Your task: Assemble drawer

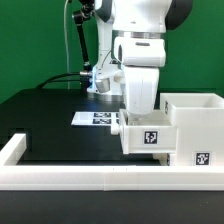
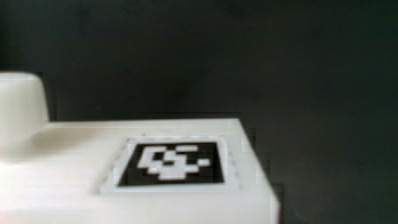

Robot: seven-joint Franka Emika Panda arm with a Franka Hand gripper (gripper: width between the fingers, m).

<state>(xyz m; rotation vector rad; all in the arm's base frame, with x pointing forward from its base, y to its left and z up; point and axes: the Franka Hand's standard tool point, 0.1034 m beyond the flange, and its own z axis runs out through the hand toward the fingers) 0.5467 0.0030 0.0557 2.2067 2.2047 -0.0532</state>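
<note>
A small white drawer tray with a square tag on its front sticks out above the black table, from the exterior view's left side of the large white housing. The housing is open at the top and has a tag low on its front. My gripper comes straight down onto the tray, and its fingertips are hidden behind the tray's wall. In the wrist view a tagged white surface of the drawer fills the lower part very close up and blurred, with another white part beside it. No fingers show there.
A long low white rail runs along the table's front and up the exterior view's left side. The marker board lies flat behind the tray. A black stand with cables rises at the back.
</note>
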